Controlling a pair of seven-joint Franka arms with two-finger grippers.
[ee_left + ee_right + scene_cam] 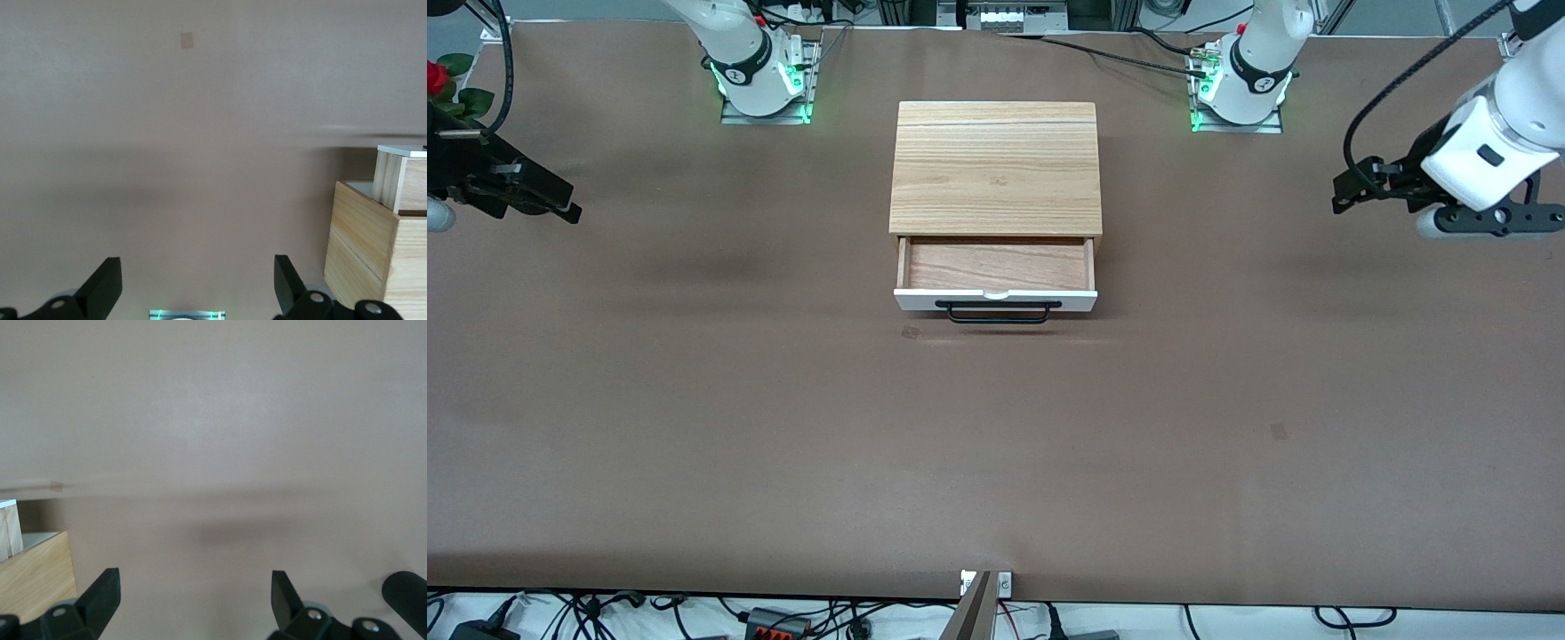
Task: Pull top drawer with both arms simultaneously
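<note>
The top drawer (996, 267) stands partly pulled out of the light wooden cabinet (996, 169) at mid-table, its white front and black bar handle (998, 313) facing the front camera. Nothing lies on its wood bottom. My left gripper (1344, 191) hangs open over the table at the left arm's end, well apart from the cabinet. My right gripper (567, 212) hangs open at the right arm's end, also well apart. In the left wrist view the open left gripper (198, 280) holds nothing, with the drawer (400, 177) and cabinet (373, 247) off to one side. The right gripper (195, 597) is empty too, the cabinet (37, 577) at the edge.
Brown table (996, 462) spreads wide around the cabinet. The arm bases (765, 84) (1240, 89) stand at the table's robot edge. A red flower (438, 80) sits off the table, behind the right arm. Small marks (910, 332) (1279, 431) dot the tabletop.
</note>
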